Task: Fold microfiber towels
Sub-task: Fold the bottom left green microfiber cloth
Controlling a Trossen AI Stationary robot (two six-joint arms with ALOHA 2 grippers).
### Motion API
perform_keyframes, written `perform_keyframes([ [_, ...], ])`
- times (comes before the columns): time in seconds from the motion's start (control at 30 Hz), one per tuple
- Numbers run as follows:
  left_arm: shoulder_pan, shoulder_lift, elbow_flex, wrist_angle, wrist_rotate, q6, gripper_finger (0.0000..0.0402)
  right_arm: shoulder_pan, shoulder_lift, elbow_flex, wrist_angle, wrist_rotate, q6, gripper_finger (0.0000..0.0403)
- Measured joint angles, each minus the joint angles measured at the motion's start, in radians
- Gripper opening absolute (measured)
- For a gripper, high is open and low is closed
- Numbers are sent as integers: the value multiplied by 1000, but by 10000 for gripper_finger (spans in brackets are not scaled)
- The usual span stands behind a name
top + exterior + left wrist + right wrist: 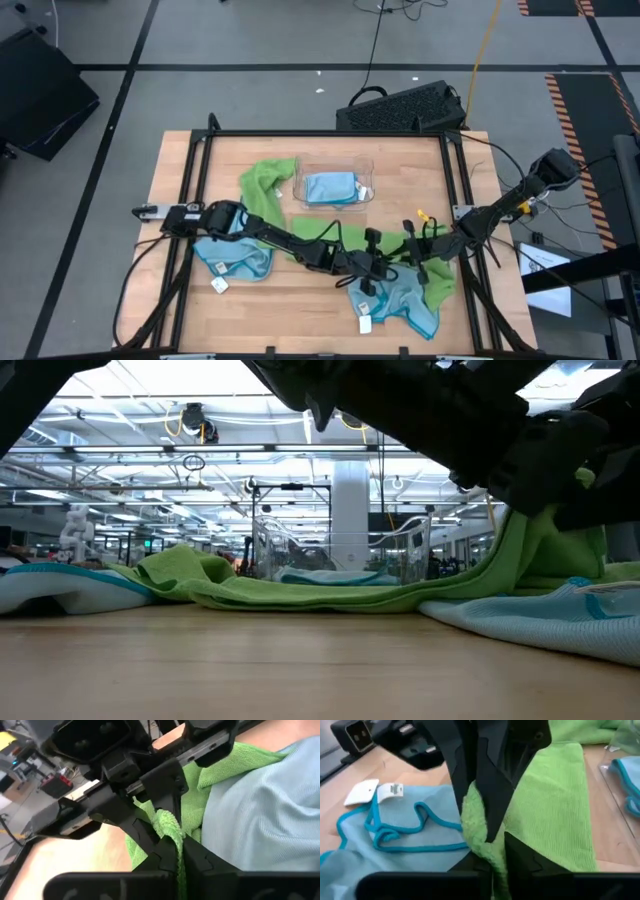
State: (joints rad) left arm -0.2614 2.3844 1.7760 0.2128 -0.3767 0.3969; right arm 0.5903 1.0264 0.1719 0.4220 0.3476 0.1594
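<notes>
A crumpled light blue towel (pixel 236 257) lies at the table's left, near the left arm's base. At centre, the left gripper (pixel 372 268) pinches the lime green towel (pixel 268 186), which trails back to the clear tray (pixel 334 187). Just right, the right gripper (pixel 418 262) clamps the same cloth above another blue towel (pixel 400 303).

- High view: straight down over the whole bench (pixel 180 190).
- Low view: bench height, level across into the room.
- Wrist views: very close behind each gripper.
- All four share the green towel (pixel 268 185) mid-bench.
</notes>
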Motion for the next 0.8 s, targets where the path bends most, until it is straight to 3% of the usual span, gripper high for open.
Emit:
perform_keyframes([
  [0.17, -12, -38, -1, -2, -49, -15, 6, 23, -4, 0, -28, -10, -28, 110],
  [0.4, -34, -80, 0, -130, -105, -65, 6, 53, -76, 0, -207, 25, 4, 204],
  [0.57, -42, -110, 0, -149, -135, -65, 5, 68, -138, 0, -312, 45, -13, 219],
  [0.8, -42, -122, 0, -179, -172, -115, 4, 88, -128, 0, -393, 74, 0, 196],
])
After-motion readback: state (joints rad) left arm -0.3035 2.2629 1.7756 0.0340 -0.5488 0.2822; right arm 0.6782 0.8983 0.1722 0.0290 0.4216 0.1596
